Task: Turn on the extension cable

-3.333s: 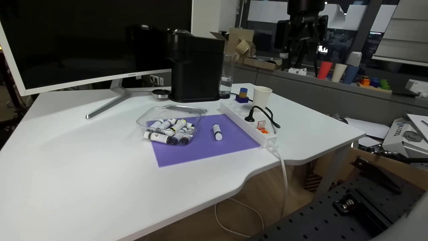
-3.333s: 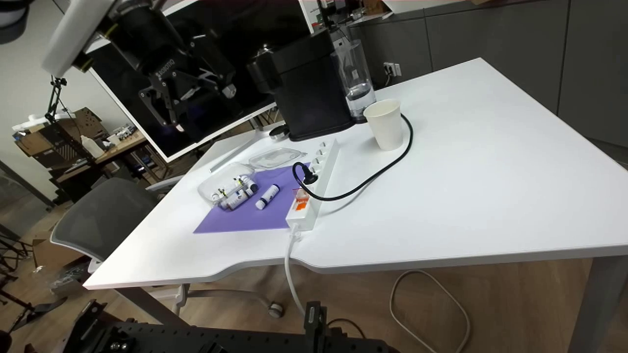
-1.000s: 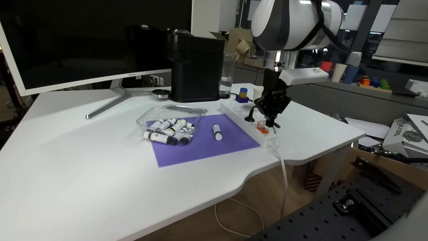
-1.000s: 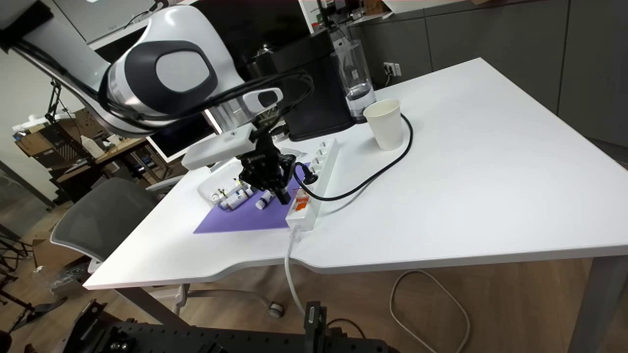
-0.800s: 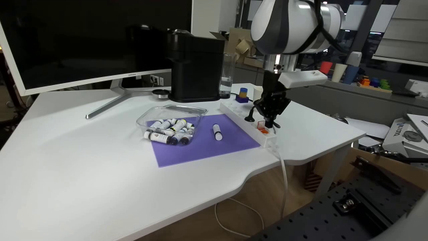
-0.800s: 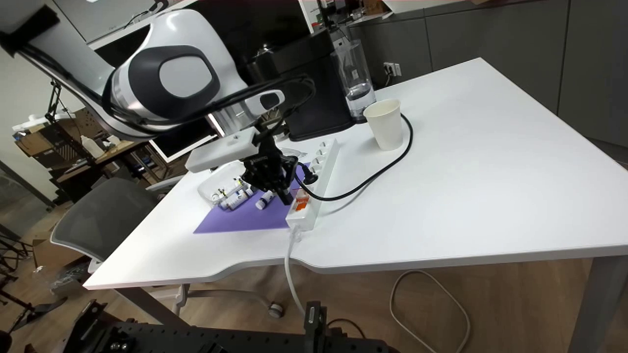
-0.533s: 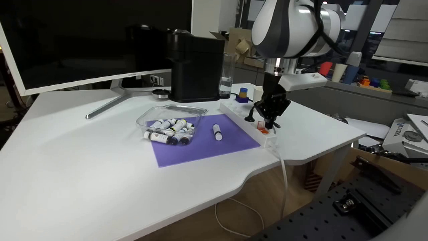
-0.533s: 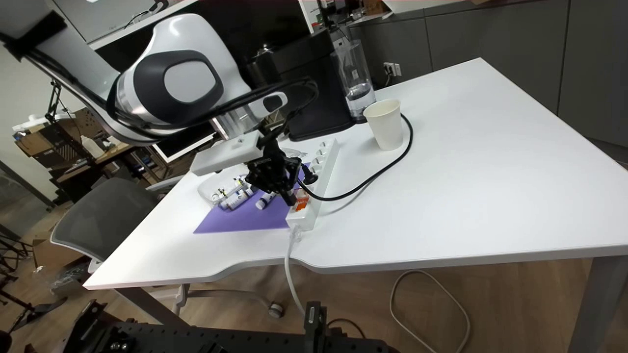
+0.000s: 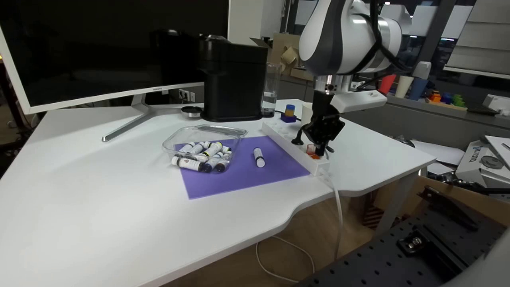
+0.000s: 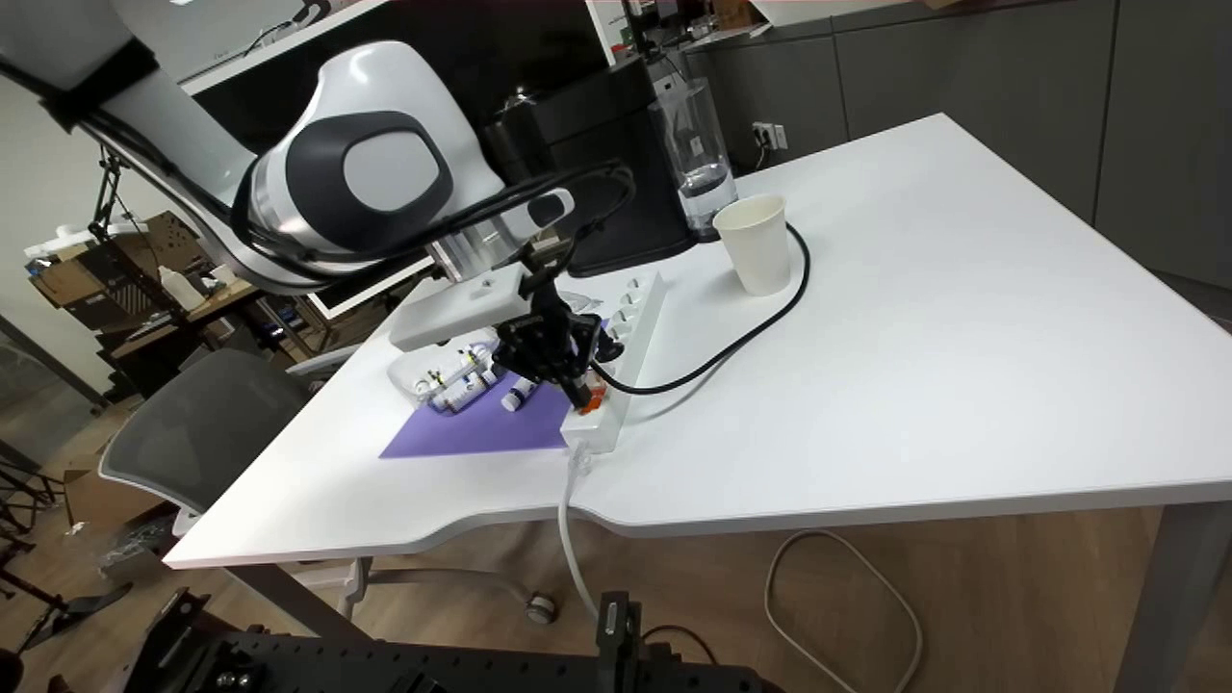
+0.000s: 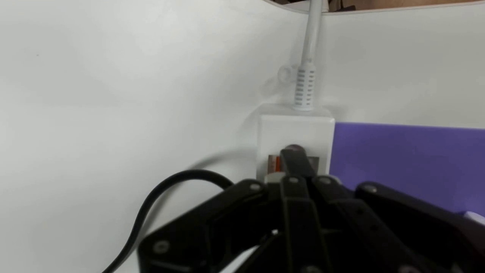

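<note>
The extension cable is a white power strip (image 11: 297, 132) lying on the desk along the edge of a purple sheet. Its red-orange switch (image 10: 594, 404) sits near the lead end, with a clear reddish flap (image 9: 310, 148) standing up beside it. My gripper (image 11: 298, 163) is shut, nothing between its fingers, and points down at the switch. In both exterior views the fingertips overlap the switch; whether they press it I cannot tell. In the wrist view they hide most of it, leaving an orange strip. A black plug (image 9: 297, 139) is in a socket close by.
A black cord (image 10: 717, 361) loops from the plug around a paper cup (image 10: 754, 245). On the purple sheet (image 9: 247, 175) lie a loose white tube (image 9: 259, 157) and a clear tub (image 9: 171, 143) of several bottles. A black machine (image 9: 235, 79) stands behind.
Over three seconds ago my gripper hung high above the desk with its jaws apart. During the last second, shut, it has lowered a little further onto the switch area. The strip has not moved.
</note>
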